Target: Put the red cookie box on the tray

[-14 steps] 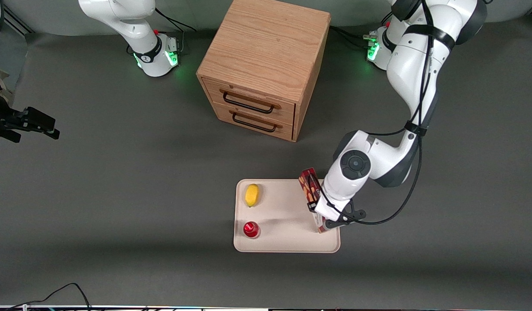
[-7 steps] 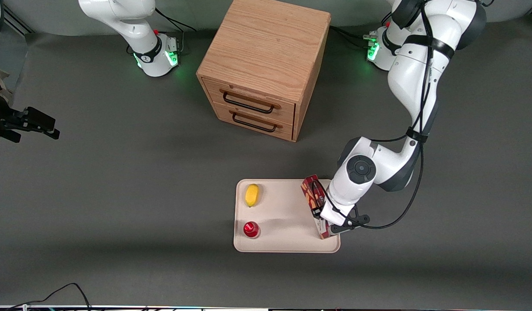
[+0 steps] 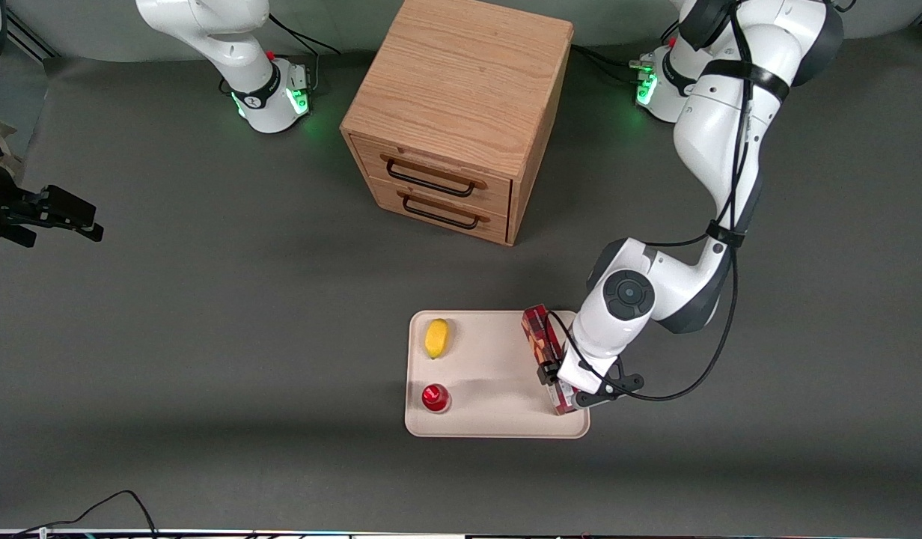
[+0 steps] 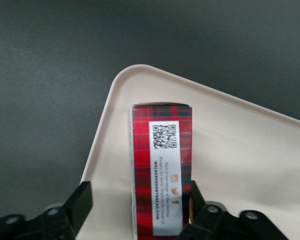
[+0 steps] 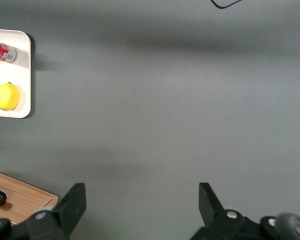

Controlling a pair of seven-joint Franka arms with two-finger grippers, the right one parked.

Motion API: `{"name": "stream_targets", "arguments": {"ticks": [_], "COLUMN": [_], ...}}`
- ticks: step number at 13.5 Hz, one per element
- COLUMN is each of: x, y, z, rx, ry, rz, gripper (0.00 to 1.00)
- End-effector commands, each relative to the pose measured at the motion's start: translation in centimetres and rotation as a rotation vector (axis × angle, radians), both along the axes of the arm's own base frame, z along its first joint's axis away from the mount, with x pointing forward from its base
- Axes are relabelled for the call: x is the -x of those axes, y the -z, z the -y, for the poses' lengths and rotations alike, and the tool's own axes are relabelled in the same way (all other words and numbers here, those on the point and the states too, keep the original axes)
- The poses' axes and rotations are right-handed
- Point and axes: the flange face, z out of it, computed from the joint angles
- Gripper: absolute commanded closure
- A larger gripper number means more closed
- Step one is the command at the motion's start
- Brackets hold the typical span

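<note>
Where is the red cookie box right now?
The red cookie box lies on the tray, along its edge toward the working arm's end of the table, apart from the lemon and red can. The claw is open around it.

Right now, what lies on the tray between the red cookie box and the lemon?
Only bare tray between the red cookie box and lemon, per the front view.

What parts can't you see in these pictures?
- Front view: the gripper and the middle of the red cookie box are covered by the arm's white wrist.
- Left wrist view: the picture's edge cuts off the box's near end; one finger stands clear, the other's contact with the box can't be judged.
- Left wrist view: the tray runs past the picture's edges.
- Right wrist view: the red can is cut off.
</note>
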Motion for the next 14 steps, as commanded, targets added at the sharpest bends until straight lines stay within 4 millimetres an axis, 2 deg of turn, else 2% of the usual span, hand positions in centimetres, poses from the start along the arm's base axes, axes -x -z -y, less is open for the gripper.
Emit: {"name": "stream_targets", "arguments": {"ticks": [1,4,5,6,7,8,9,10,11,14], "x": [-0.8,-0.6,-0.1,0.7,1.5,1.6,2.3,2.7,3.4,6.4], "y": [-4.8,-9.6,-12.4,-16.2,-18.5,-20.8,-24.6,-26.6,-28.3,-31.7], "z": [-0.4,-1.0,-1.2,-1.9,-2.8,-5.0,-7.7,-10.5,-13.6,-19.2], "rx": [-0.052,-0.097,-0.116,-0.132,-0.148,-0.151,-0.14,-0.143,-0.159,-0.168], "ry": [-0.007,-0.007,0.015,0.034,0.063,0.105,0.138,0.169,0.197,0.235], "rz": [-0.031,-0.096,-0.105,-0.108,-0.137,-0.159,-0.157,-0.172,-0.191,-0.223], "gripper": [0.0,0.0,0.0,0.0,0.0,0.0,0.0,0.0,0.0,0.0]}}
